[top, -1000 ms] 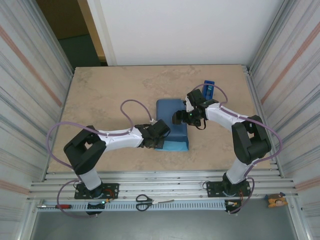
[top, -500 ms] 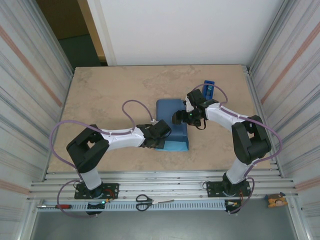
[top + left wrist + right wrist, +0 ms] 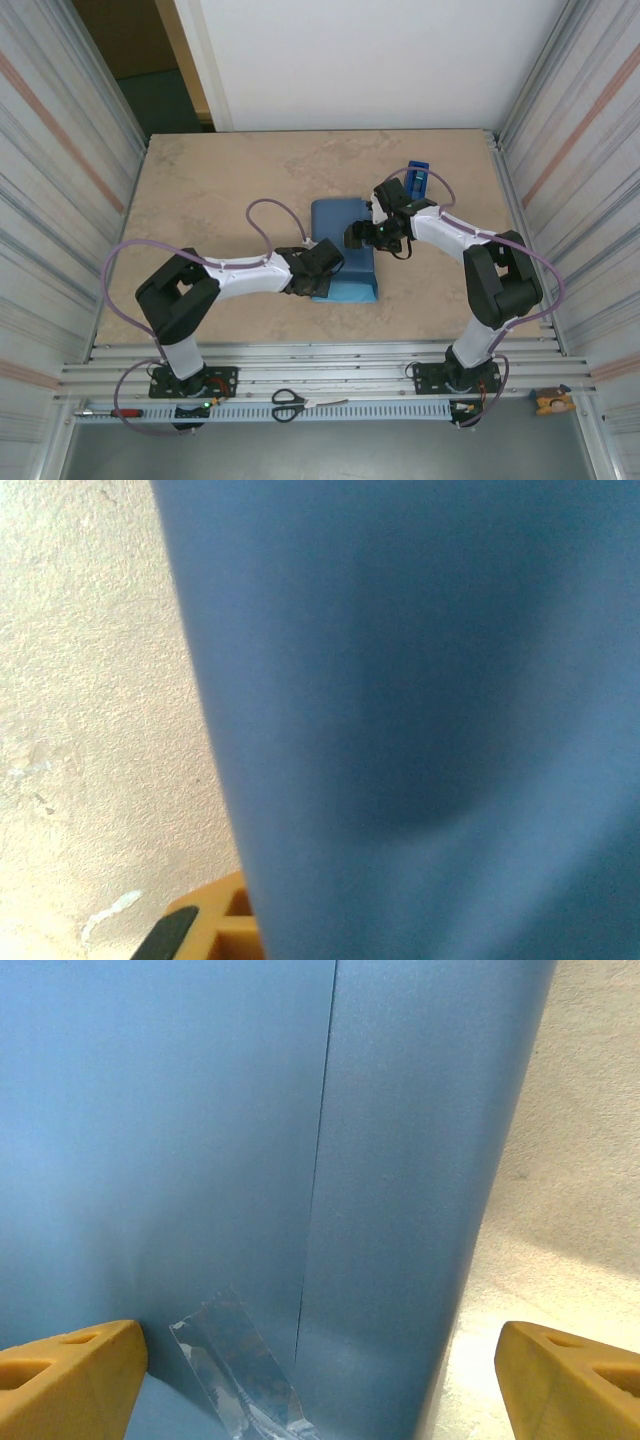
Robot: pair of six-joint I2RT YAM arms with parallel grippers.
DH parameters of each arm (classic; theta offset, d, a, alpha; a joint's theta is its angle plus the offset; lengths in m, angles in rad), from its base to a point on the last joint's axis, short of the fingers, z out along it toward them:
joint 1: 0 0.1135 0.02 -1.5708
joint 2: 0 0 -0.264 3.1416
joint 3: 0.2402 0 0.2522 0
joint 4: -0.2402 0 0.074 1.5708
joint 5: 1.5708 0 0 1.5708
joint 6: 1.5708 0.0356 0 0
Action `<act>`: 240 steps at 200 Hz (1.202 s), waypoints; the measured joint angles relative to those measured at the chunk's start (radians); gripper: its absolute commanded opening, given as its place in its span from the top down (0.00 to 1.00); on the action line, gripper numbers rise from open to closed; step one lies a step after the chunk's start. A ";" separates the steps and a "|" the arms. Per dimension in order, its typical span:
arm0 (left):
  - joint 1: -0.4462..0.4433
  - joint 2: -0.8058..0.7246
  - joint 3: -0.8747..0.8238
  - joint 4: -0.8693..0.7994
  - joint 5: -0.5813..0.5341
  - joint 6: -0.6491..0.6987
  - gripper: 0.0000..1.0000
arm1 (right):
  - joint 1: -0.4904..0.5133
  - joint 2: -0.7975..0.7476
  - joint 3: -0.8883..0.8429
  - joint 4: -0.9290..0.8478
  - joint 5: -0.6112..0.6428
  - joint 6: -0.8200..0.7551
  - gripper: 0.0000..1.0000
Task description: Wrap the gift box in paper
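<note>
The left tool point(image 3: 325, 262) lies low at the left edge of the parcel, and its fingers are pressed together. In the left wrist view one yellow-orange finger point(image 3: 212, 932) is seen at the bottom, with the sheet hanging close in front of the lens. Whether an edge of the sheet is caught between the fingers cannot be told.

The right tool point(image 3: 320, 1370) is spread wide and nothing is held in it. It is poised over the right part of the parcel, about midway between the far and near edges. Between its yellow fingers point(image 3: 70, 1365) a crumpled strip of clear tape point(image 3: 240, 1370) is seen on the sheet, just beside a straight seam point(image 3: 322, 1140).

The large thin sheet of blue wrapping paper point(image 3: 335, 215) is folded into a flat, squarish parcel at the middle of the mottled beige surface point(image 3: 220, 200). A lighter blue band is shown along its near edge, and whatever lies inside is covered.

A small narrow blue tape dispenser point(image 3: 418, 178) stands beyond the right tool, apart from the parcel. Black-handled scissors point(image 3: 288, 403) and a red-handled screwdriver point(image 3: 125, 412) lie on the rail by the arm bases.
</note>
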 measured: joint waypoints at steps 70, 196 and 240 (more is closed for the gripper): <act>-0.020 0.000 0.005 -0.032 -0.009 0.005 0.81 | 0.000 0.000 0.000 0.000 0.001 0.000 0.11; -0.047 0.000 0.005 -0.081 -0.018 0.013 0.93 | 0.000 0.000 0.000 0.000 0.001 0.000 0.11; -0.057 0.000 0.005 -0.078 -0.019 0.015 1.00 | 0.000 0.000 0.000 0.000 0.002 0.000 0.11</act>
